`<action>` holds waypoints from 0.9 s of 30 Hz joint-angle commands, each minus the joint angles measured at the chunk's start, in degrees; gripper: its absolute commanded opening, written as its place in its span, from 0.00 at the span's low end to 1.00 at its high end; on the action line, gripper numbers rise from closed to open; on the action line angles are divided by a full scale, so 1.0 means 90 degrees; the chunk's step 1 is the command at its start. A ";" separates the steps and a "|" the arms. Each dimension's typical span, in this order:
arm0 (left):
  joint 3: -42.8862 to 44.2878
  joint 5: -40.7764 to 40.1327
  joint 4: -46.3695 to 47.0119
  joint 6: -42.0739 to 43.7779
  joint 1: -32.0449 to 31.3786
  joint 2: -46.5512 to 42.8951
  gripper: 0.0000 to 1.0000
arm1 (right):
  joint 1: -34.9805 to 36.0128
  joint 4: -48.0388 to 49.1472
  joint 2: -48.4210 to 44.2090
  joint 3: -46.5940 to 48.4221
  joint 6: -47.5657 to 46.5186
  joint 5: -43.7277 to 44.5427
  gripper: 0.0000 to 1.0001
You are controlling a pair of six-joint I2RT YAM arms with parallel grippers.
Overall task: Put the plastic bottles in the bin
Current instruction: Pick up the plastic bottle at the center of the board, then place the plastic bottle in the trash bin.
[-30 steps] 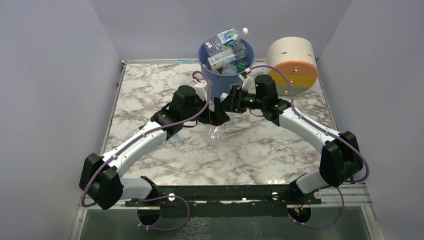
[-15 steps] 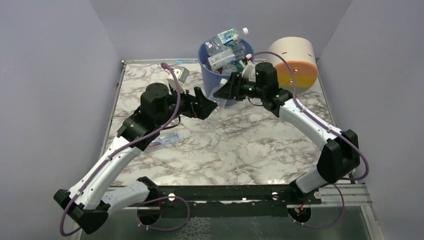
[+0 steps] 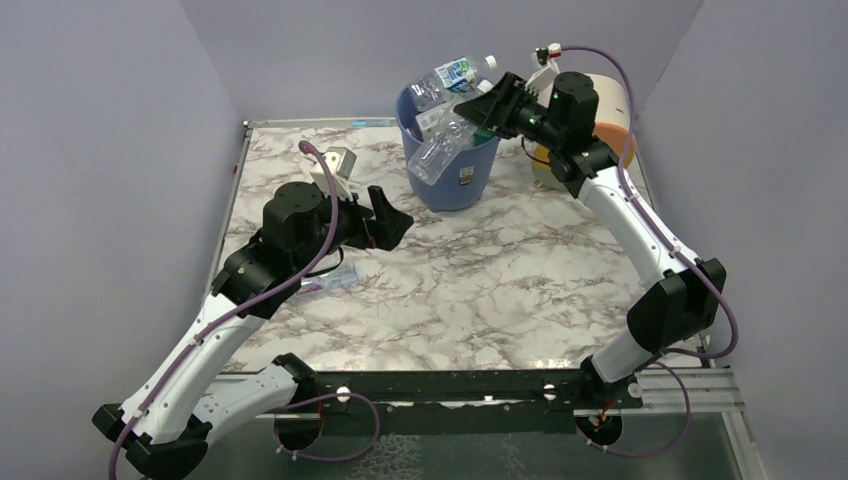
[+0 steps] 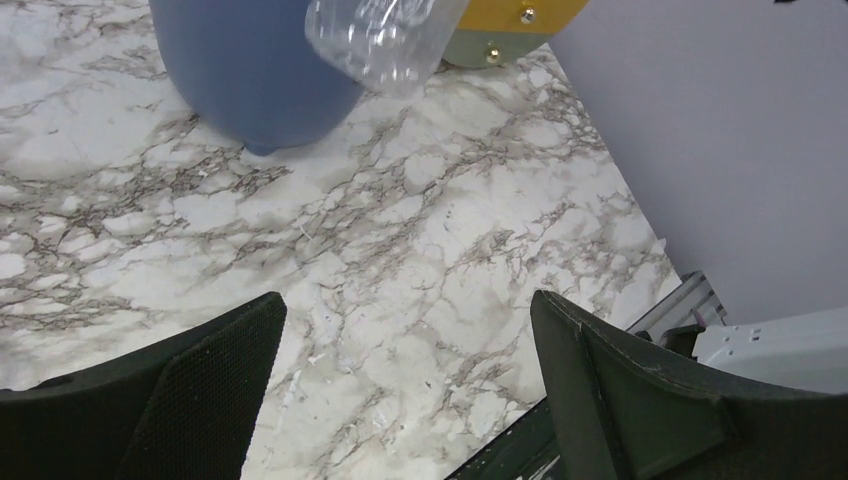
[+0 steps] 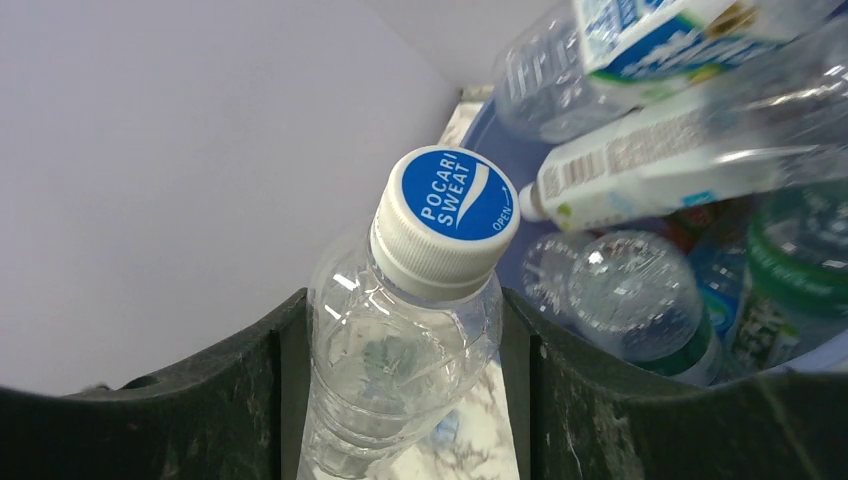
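Note:
My right gripper is shut on a clear plastic bottle near its neck and holds it, tilted, over the front rim of the blue bin. In the right wrist view the bottle has a white cap with a blue top and sits between my fingers. Several bottles are piled in the bin and stick out above its rim. One more bottle lies on the table under my left arm. My left gripper is open and empty above the table, left of the bin.
The cream drum with orange and yellow bands stands right of the bin, partly behind my right arm. Grey walls close in the back and sides. The left wrist view shows the bin's base and the table's right edge rail.
My right gripper has lifted the clear bottle from the table's middle up to the bin's rim. My left gripper has drawn back to the left.

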 commanded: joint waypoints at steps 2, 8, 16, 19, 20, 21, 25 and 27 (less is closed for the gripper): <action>-0.0147 -0.0186 -0.0178 -0.0084 -0.0008 -0.0168 0.99 | -0.0410 0.0827 0.0303 0.0340 0.0564 0.0639 0.59; -0.0248 -0.0252 -0.0204 -0.0069 -0.0013 -0.0272 0.99 | -0.0636 0.2122 0.0511 0.0070 0.0827 0.1099 0.60; -0.0215 -0.0279 -0.0240 -0.0015 -0.0015 -0.0244 0.99 | -0.0806 0.3122 0.1418 0.0408 0.1242 0.1026 0.60; -0.0156 -0.0318 -0.0299 0.0012 -0.0006 -0.0207 0.99 | -0.0801 0.3125 0.1668 0.0590 0.1266 0.0998 0.60; -0.0137 -0.0335 -0.0315 0.0016 -0.0011 -0.0214 0.99 | -0.0801 0.3144 0.1702 0.0585 0.1267 0.1011 0.60; -0.0117 -0.0353 -0.0322 0.0019 -0.0007 -0.0215 0.99 | -0.0799 0.3188 0.1710 0.0552 0.1257 0.1017 0.61; -0.0090 -0.0388 -0.0375 0.0022 -0.0009 -0.0201 0.99 | -0.0801 0.3195 0.1754 0.0528 0.1167 0.0961 0.65; -0.0096 -0.0405 -0.0387 0.0011 -0.0011 -0.0190 0.99 | -0.0801 0.3118 0.1754 0.0523 0.1122 0.0904 0.70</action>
